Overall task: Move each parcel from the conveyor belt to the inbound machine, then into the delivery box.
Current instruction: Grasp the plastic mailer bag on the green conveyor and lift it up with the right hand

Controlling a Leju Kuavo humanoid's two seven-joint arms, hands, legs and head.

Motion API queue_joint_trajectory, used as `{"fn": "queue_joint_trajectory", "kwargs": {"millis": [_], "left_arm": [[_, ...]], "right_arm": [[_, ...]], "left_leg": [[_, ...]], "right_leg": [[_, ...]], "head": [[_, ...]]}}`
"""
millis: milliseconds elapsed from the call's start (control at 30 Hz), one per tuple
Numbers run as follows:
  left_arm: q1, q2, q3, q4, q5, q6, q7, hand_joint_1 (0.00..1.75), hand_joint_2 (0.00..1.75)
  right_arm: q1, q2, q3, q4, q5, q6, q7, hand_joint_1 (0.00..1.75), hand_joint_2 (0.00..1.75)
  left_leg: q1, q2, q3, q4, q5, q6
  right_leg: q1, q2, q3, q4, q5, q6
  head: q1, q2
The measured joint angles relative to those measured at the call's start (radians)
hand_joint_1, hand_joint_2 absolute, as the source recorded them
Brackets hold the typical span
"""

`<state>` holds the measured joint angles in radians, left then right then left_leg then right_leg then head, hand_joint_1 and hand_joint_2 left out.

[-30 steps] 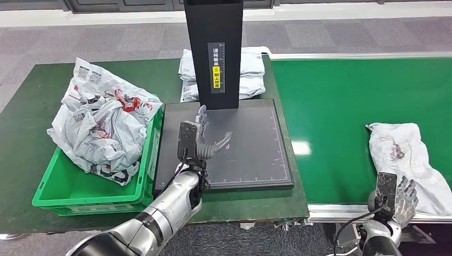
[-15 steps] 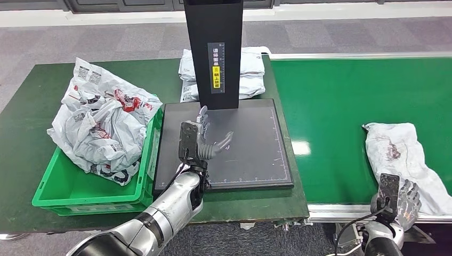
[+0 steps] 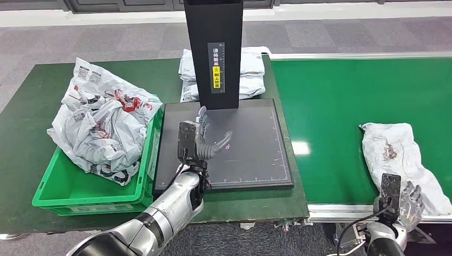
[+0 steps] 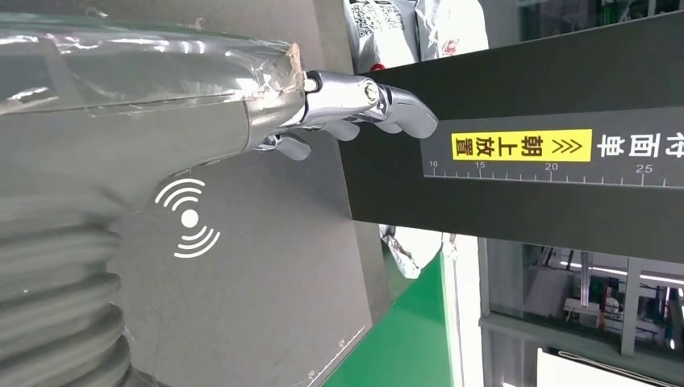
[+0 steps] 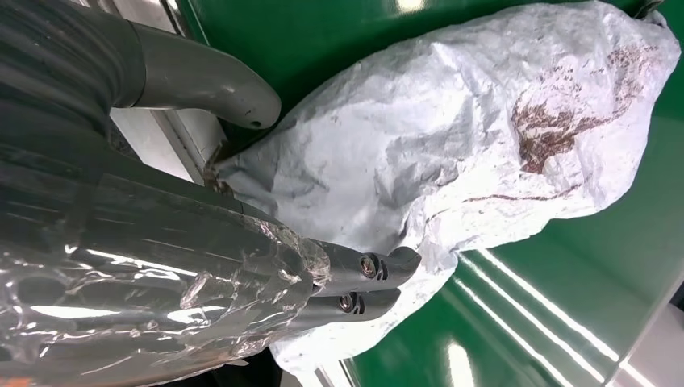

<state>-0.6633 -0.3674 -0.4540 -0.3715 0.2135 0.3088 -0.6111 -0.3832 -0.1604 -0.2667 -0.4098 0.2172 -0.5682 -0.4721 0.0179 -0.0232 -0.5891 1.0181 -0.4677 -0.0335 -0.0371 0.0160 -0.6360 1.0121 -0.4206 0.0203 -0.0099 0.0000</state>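
A crumpled white parcel (image 3: 400,160) (image 5: 484,137) with a reddish-brown print lies on the green conveyor belt (image 3: 341,101) near its front right. My right hand (image 3: 405,201) (image 5: 266,266) hovers at the belt's front edge just below the parcel, fingers apart and holding nothing. My left hand (image 3: 205,140) (image 4: 355,105) hangs open over the left part of the black inbound machine plate (image 3: 250,154), in front of its black upright column (image 3: 213,53). The green delivery box (image 3: 53,194) on the left holds several white parcels (image 3: 101,120).
Two more white parcels (image 3: 250,72) lie stacked behind the column on the dark green table (image 3: 32,101). A metal rail (image 3: 346,212) runs along the belt's front edge. Grey floor lies beyond the table.
The parcel on the belt has drifted slightly left. My right hand has shifted slightly right along the belt's front edge. The left hand has stayed in place.
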Motion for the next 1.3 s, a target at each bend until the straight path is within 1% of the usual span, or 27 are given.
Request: {"fn": "queue_joint_trajectory", "kwargs": {"millis": [233,267,367,400,500,800,1000,1200,1300], "left_arm": [[0.0,0.0,0.0,0.0,0.0,0.0,0.0,0.0,1.75],[0.0,0.0,0.0,0.0,0.001,0.0,0.0,0.0,1.75],[0.0,0.0,0.0,0.0,0.005,-0.003,0.0,0.0,1.75],[0.0,0.0,0.0,0.0,0.006,-0.005,-0.001,0.0,1.75],[0.0,0.0,0.0,0.001,0.008,-0.01,-0.003,0.0,1.75],[0.0,0.0,0.0,0.003,0.023,-0.031,-0.009,0.0,1.75],[0.0,0.0,0.0,0.003,0.024,-0.039,-0.009,0.0,1.75],[0.0,0.0,0.0,0.004,0.024,-0.041,-0.009,0.0,1.75],[0.0,0.0,0.001,0.005,0.022,-0.045,-0.009,0.0,1.75]], "right_arm": [[0.001,-0.007,0.0,0.008,0.003,0.003,0.0,0.0,1.75],[0.001,-0.007,0.0,0.009,0.004,0.003,0.001,0.19,1.75],[0.001,-0.008,0.0,0.011,0.012,0.017,0.016,1.5,1.75],[0.002,-0.008,0.0,0.013,0.015,0.027,0.024,1.75,1.75],[0.007,-0.01,0.0,0.016,0.024,0.058,0.043,1.75,1.75],[0.011,-0.02,0.0,0.021,0.058,0.103,0.1,1.75,1.75],[0.006,-0.024,0.0,0.021,0.061,0.156,0.116,1.75,1.75],[0.002,-0.024,0.0,0.021,0.065,0.17,0.127,1.75,1.75],[-0.002,-0.024,0.0,0.021,0.074,0.196,0.144,1.75,1.75]], "left_leg": [[0.0,0.0,0.0,0.0,0.0,0.0],[0.0,0.0,0.0,0.0,0.0,0.0],[0.0,0.0,0.0,0.0,0.0,0.0],[0.0,0.0,0.0,0.0,0.0,0.0],[0.0,0.0,0.0,0.0,0.0,0.0],[0.0,0.0,0.0,0.0,0.0,0.0],[0.0,0.0,0.001,0.0,0.0,0.0],[0.0,0.001,0.001,0.0,0.0,0.0],[0.0,0.001,0.002,0.0,0.0,0.0]], "right_leg": [[0.0,0.0,0.0,0.0,0.0,0.0],[0.0,0.0,0.0,0.0,0.0,0.0],[0.0,0.0,0.0,0.0,0.0,0.0],[0.0,0.0,0.0,0.0,0.0,0.0],[0.0,0.0,0.0,0.0,0.0,0.0],[0.0,0.0,0.0,0.0,0.0,0.0],[0.0,0.0,0.001,0.0,0.0,0.0],[0.0,0.0,0.002,0.0,0.0,0.0],[0.0,0.0,0.002,0.0,0.0,0.0]], "head": [[0.0,0.0],[0.0,0.0],[0.0,0.0],[0.0,0.0],[0.0,0.0],[0.0,0.0],[0.0,0.0],[0.0,0.0],[0.0,0.0]]}}
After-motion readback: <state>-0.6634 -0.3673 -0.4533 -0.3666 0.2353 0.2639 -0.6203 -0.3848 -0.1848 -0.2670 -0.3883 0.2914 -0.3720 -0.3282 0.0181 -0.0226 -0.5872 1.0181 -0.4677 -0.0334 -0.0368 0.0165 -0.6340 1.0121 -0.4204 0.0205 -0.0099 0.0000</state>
